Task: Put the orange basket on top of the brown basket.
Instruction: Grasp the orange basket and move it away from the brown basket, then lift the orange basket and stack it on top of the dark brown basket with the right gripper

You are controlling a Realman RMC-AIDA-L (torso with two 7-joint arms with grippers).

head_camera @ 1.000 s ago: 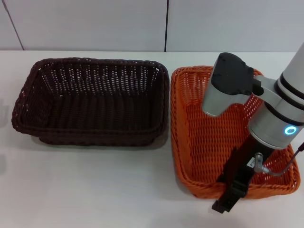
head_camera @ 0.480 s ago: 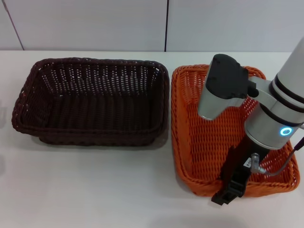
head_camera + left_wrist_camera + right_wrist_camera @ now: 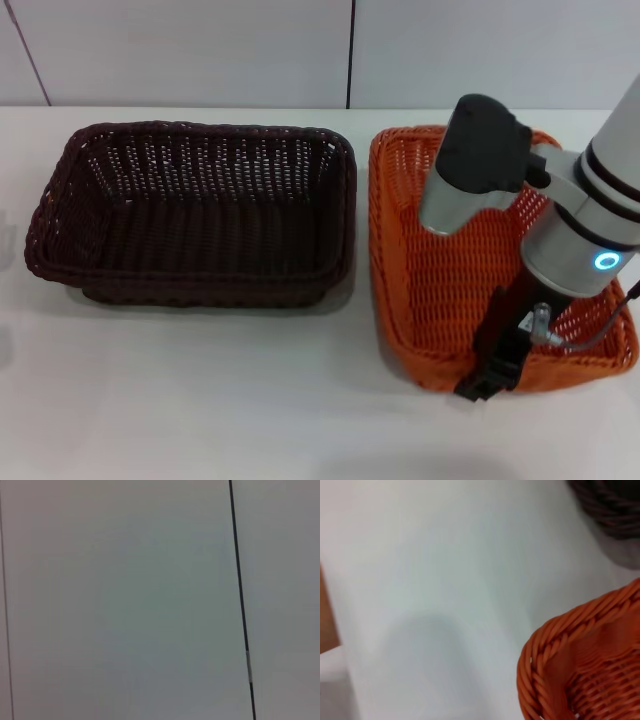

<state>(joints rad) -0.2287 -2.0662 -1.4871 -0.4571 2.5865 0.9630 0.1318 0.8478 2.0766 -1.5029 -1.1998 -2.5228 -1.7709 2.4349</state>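
White table (image 3: 200, 400) holds the brown basket (image 3: 195, 215) on the left and the orange basket (image 3: 450, 290) just right of it. My right pincer (image 3: 490, 375) pinches the orange basket's near rim.

Looks like a robotics lab or test cell. Plain white counter (image 3: 200, 400) with no clutter, backed by a blank pale panel wall (image 3: 200, 50) split by thin dark seams. Only props on it: two woven baskets, orange basket (image 3: 420, 270) and brown basket (image 3: 190, 210), laid side by side.
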